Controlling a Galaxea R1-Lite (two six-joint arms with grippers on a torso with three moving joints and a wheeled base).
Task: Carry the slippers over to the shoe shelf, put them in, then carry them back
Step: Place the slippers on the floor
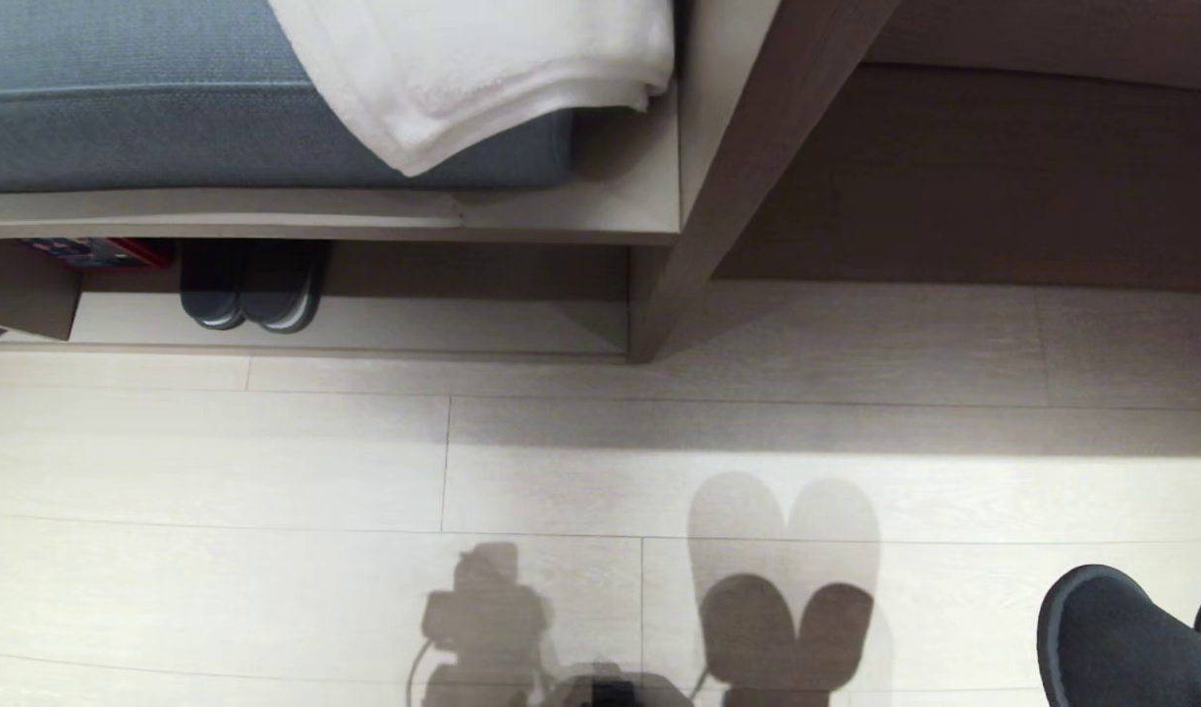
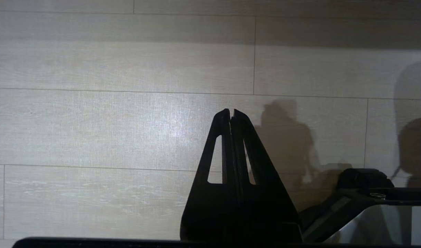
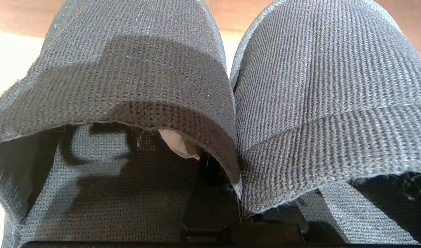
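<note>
The pale plank floor [image 1: 266, 471] is filling most of the head view, running up to the shoe shelf [image 1: 364, 329], a low open-fronted compartment sitting under a bench with a grey-blue cushion [image 1: 148, 98] and a white towel [image 1: 482, 69] draping over it. A chunkier black pair [image 1: 251, 285] with pale-edged soles is standing inside the shelf toward its left end, beside something red [image 1: 99, 253] that is too shaded to make out. A taupe upright panel [image 1: 747, 177] is closing the shelf's right side.

The slippers [image 3: 210, 89] are only peeking into the head view at the lower right corner, well apart from the shelf, with their twin rounded shadow [image 1: 787, 589] falling on the floor near the robot's own shadow. The right wrist view is showing what the head view cannot: both dark grey knit toes are lying side by side and touching, a small white tag [image 3: 177, 144] is showing inside one, and the right gripper [image 3: 213, 193] is clenching their inner edges together, its dark finger running up between them.

The left gripper [image 2: 232, 112] is appearing only in its own wrist view, hanging over bare floor with its black fingers [image 2: 244, 155] pressing together, grasping nothing.
</note>
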